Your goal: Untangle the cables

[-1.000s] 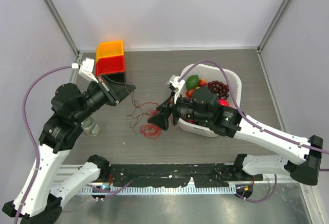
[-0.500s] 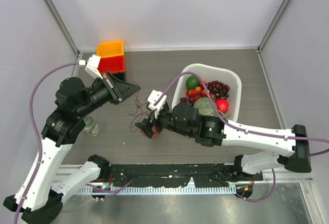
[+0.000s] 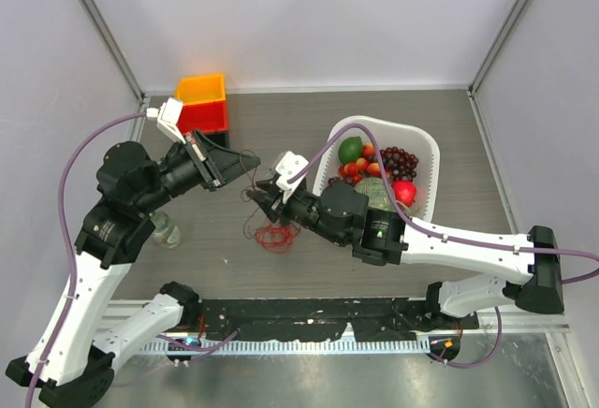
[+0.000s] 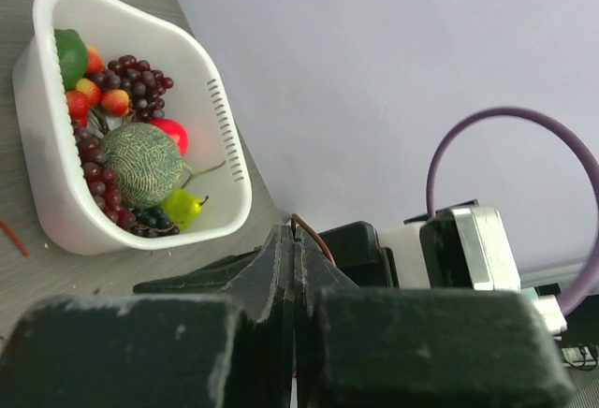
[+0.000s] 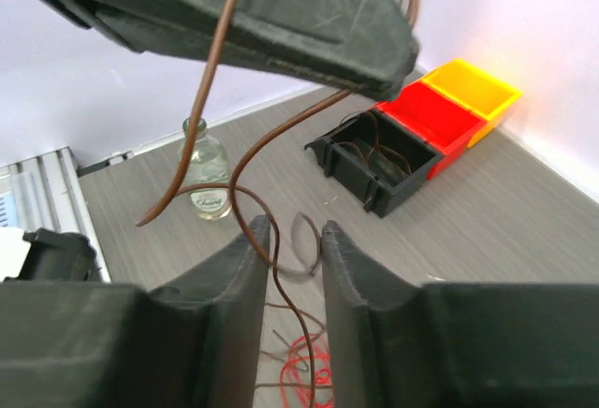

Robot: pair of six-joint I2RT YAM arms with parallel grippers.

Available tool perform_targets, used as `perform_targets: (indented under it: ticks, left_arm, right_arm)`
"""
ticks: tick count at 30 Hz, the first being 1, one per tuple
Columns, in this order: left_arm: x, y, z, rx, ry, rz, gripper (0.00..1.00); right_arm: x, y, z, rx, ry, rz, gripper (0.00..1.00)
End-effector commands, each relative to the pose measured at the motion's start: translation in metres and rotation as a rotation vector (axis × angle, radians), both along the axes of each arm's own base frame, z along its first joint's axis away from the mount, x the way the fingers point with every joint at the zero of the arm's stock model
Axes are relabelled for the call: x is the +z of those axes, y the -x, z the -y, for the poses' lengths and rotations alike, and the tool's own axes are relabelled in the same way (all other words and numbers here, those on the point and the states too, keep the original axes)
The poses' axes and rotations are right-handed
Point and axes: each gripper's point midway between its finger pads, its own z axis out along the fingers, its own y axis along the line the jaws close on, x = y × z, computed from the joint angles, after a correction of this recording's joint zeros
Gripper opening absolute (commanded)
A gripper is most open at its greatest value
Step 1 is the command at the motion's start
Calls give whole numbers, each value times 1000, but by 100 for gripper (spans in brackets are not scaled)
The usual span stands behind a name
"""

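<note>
The cables are thin red wires coiled on the table (image 3: pixel 274 236), with a brown strand (image 3: pixel 251 193) rising from them. My left gripper (image 3: pixel 245 160) hangs above and left of the coil, shut on the brown strand, which loops over the fingertips (image 4: pixel 301 225). My right gripper (image 3: pixel 258 198) sits just below the left one. Its jaws (image 5: pixel 295 240) stand narrowly apart with the brown strand (image 5: pixel 281 286) running between them, touching the left finger (image 5: pixel 245 249) but not pinched. The red wires (image 5: pixel 314 371) lie on the table beneath.
A white basket (image 3: pixel 426 151) of toy fruit stands right of the cables, behind my right arm. Yellow and red bins (image 3: pixel 201 104) and a black bin (image 5: pixel 374 160) holding wire sit at the back left. A small glass bottle (image 3: pixel 167 232) stands by my left arm.
My right gripper came left to the red coil, then rose toward the left gripper, and its jaws narrowed around the brown strand. The left arm lifted slightly, still gripping.
</note>
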Motion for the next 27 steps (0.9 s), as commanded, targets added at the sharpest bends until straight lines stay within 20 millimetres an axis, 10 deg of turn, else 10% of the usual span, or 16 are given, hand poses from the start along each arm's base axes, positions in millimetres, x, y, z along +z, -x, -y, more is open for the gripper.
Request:
perform_targets:
  ticks: [1, 2, 8, 13, 15, 27]
  left_arm:
    - [13, 10, 1, -36, 32, 60, 0]
    - [11, 10, 1, -36, 30, 57, 0]
    - [0, 8, -7, 9, -19, 65, 0]
    - [-12, -3, -27, 142, -103, 68, 75]
    - [-15, -7, -38, 204, -130, 81, 90]
    - [-23, -35, -25, 197, -168, 242, 85]
  right_arm:
    - [45, -7, 9, -49, -167, 23, 23]
    - [46, -6, 8, -33, -181, 6, 3]
    - [56, -3, 19, 67, -299, -117, 1]
    - [71, -25, 42, 122, -436, -257, 1]
    - [79, -34, 48, 110, -470, -312, 1]
    - [92, -67, 46, 240, -704, -765, 1]
